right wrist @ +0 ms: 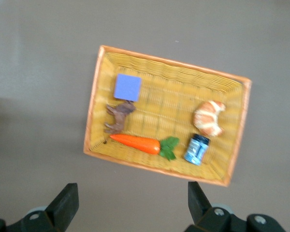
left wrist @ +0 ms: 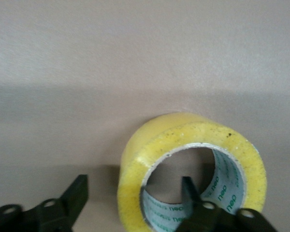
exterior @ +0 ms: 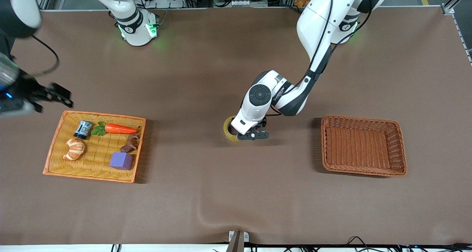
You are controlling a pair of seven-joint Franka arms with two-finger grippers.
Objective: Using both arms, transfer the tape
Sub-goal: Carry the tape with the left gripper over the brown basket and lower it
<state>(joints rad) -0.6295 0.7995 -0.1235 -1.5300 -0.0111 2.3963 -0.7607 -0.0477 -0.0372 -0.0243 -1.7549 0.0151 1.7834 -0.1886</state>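
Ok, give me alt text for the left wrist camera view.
The left pincer straddles the wall of a yellowish tape roll lying on the brown table, one finger inside its hole, the other outside, open.

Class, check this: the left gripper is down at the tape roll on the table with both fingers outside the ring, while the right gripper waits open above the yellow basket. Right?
Not quite. The left wrist view shows one finger inside the tape hole and the other outside; the right gripper is open but moving beside the yellow basket, not waiting above it.

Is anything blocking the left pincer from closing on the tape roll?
Nothing visible. The left pincer is open astride the tape wall on the table, one finger inside the hole, the other outside it.
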